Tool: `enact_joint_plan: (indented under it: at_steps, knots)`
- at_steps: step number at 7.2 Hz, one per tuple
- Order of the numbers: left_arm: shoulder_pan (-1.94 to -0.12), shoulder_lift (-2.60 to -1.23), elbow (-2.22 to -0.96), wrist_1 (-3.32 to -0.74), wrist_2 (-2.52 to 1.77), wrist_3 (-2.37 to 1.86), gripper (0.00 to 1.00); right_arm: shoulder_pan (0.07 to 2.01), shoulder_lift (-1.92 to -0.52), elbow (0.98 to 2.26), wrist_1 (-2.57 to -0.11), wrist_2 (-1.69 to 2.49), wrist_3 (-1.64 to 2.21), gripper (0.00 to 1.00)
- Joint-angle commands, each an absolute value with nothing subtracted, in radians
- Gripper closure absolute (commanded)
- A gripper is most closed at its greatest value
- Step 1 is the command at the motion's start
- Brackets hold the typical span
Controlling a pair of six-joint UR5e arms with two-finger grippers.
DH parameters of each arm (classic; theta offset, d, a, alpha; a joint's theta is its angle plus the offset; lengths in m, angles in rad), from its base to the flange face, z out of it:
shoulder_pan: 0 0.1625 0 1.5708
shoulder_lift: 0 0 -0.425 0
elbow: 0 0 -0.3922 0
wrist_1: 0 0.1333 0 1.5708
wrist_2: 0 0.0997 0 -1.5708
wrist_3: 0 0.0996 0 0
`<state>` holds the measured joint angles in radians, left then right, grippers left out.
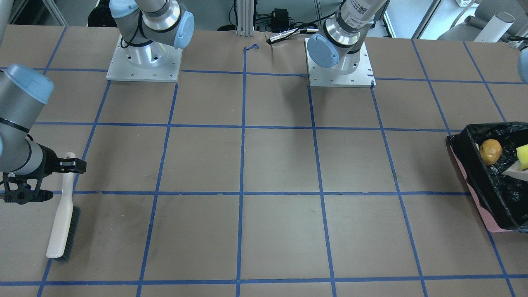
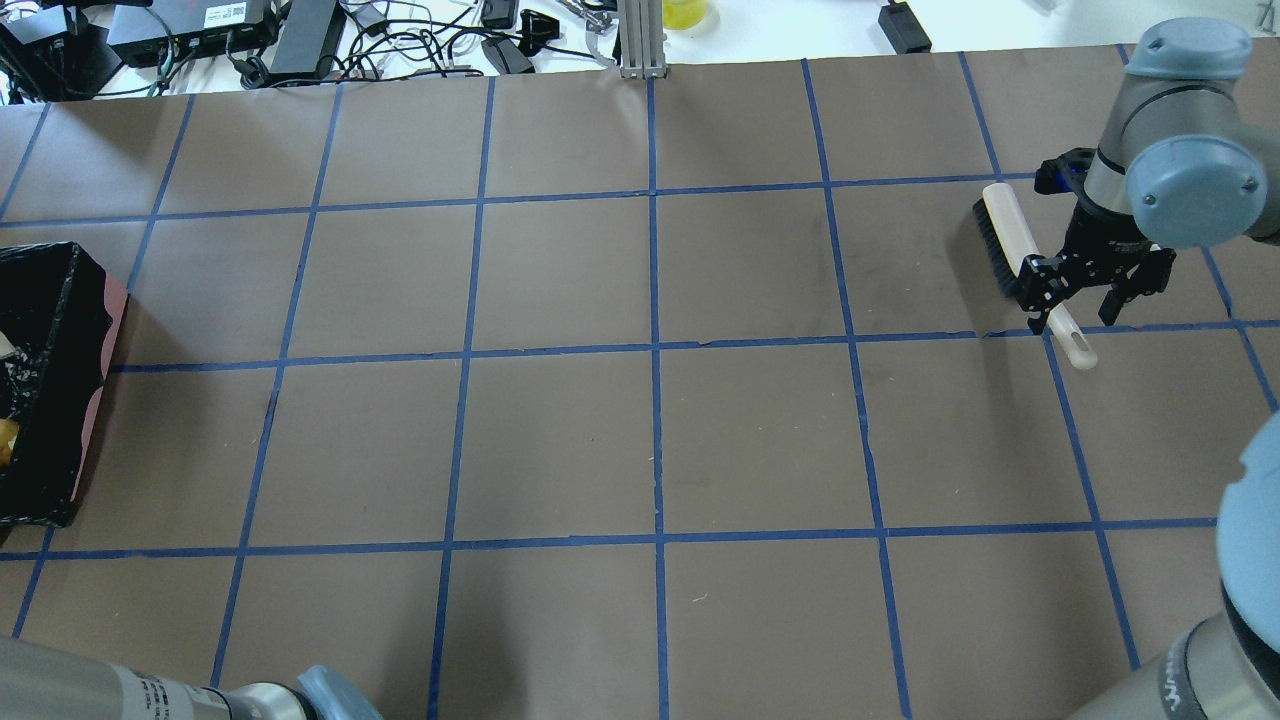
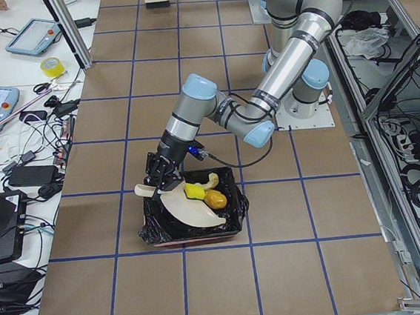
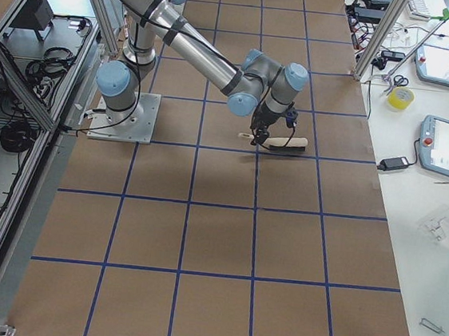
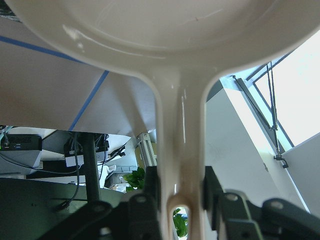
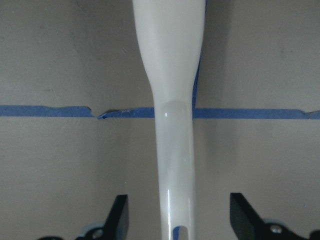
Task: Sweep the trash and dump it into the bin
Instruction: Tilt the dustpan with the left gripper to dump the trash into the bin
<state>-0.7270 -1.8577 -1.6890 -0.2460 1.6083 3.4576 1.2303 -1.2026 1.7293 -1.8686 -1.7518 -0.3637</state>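
Note:
The bin (image 3: 234, 218), pink with a black bag, stands at the table's end; it also shows in the front view (image 1: 474, 181) and the overhead view (image 2: 60, 400). Inside lie the brown lump (image 1: 490, 152), the yellow-green wedge (image 3: 192, 193) and the curved pastry piece (image 3: 211, 178). My left gripper (image 5: 181, 195) is shut on the handle of the beige dustpan (image 3: 193, 211), which is tilted into the bin. My right gripper (image 6: 180, 220) is open astride the handle of the white brush (image 2: 1010, 240), which lies on the table; the jaws stand clear of the handle.
The two arm bases (image 1: 144, 62) are bolted at the robot's edge of the table. Cables and boxes (image 2: 300, 40) lie beyond the far edge. The brown paper with blue tape lines (image 2: 655, 350) covers the table between brush and bin.

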Motion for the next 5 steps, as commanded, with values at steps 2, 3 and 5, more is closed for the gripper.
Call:
enact_joint_plan:
  at_steps: [2, 3, 5]
  knots:
    - [-0.723, -1.822, -1.759, -0.076, 1.612, 3.458, 1.00, 1.233, -1.300, 1.677, -1.821, -1.747, -0.364, 0.00]
    - [-0.719, -1.815, -1.822, -0.014, 1.611, 3.458, 1.00, 1.235, -1.386, 1.630, -1.718, -1.711, -0.361, 0.00]
    - [-0.706, -1.786, -1.883, 0.043, 1.605, 3.459, 1.00, 1.242, -1.485, 1.486, -1.500, -1.667, -0.351, 0.01]
